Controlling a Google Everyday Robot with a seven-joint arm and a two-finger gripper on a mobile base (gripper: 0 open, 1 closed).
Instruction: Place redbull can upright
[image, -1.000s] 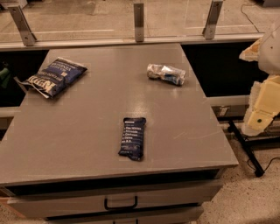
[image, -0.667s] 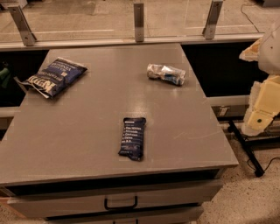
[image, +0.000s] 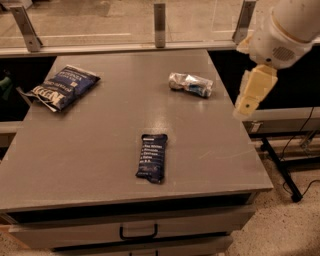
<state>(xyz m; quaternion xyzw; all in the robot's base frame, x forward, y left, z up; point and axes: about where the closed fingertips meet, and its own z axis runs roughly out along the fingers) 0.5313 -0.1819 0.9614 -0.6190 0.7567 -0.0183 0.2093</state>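
- Grey laminate table (image: 100, 150) fills most of the camera view; a drawer front below its near edge carries a dark drawer handle (image: 138, 232).
- Redbull can (image: 191, 84) lies on its side on the far right part of the table top, not upright. Its long axis runs roughly left to right, the silver end to the left and the blue toward the right. It is near the table's right edge and nothing touches it.
- Gripper (image: 252, 92): a cream-coloured piece hangs down from the white arm housing (image: 290, 27) at the upper right of the view. It sits just past the table's right edge, to the right of the can and clearly apart from it. It holds nothing that can be seen. Jaw state: fully open.
- Dark-blue snack bar (image: 152, 157) lies flat near the middle of the table's front half, lengthwise toward the camera and well apart from the can.
- Blue chip bag (image: 64, 86) lies flat at the far left corner, its torn end toward the left edge.
- Glass barrier with metal posts (image: 159, 22) runs along the far side of the table.
- Speckled floor (image: 295, 225) shows at lower right, with black cables (image: 301, 145) and a dark stand leg beside the table.
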